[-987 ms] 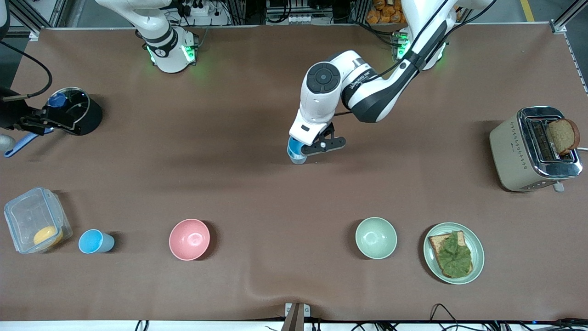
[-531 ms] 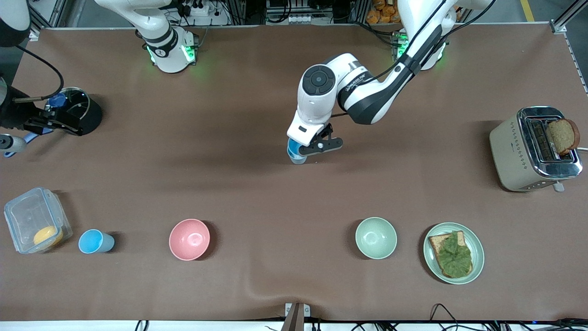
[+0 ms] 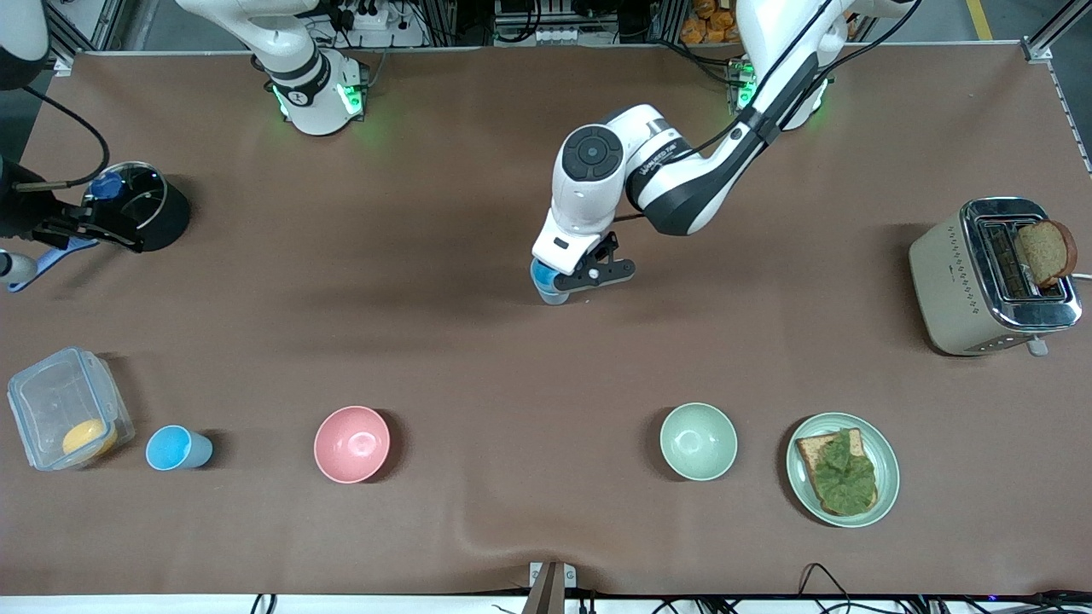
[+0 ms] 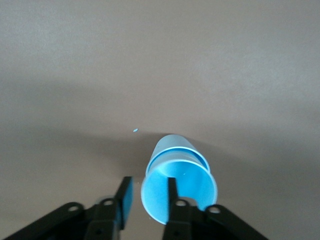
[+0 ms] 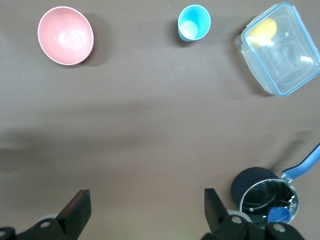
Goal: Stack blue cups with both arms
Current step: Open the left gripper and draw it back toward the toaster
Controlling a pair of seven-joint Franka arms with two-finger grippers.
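Note:
Two blue cups (image 3: 546, 287) sit nested one in the other at the table's middle; in the left wrist view the inner cup (image 4: 197, 182) shows its wide mouth above the outer cup's rim (image 4: 172, 145). My left gripper (image 3: 556, 278) (image 4: 149, 181) stands open over them. One finger is inside the inner cup and the other outside, with a gap to the wall. A third sky-blue cup (image 3: 177, 448) (image 5: 194, 22) stands upright near the front camera at the right arm's end. My right gripper (image 3: 94, 228) (image 5: 147, 212) waits open, high beside the black pot.
A black pot (image 3: 145, 205) (image 5: 265, 197) with a blue handle, a clear lidded box (image 3: 64, 408) (image 5: 280, 47), a pink bowl (image 3: 351, 443) (image 5: 65, 35), a pale green bowl (image 3: 698, 441), a plate with toast (image 3: 887, 465) and a toaster (image 3: 981, 277) stand around the table.
My left gripper's jaws have come apart off the cup's wall, and the hand has shifted slightly. The right gripper has drifted a little by the pot.

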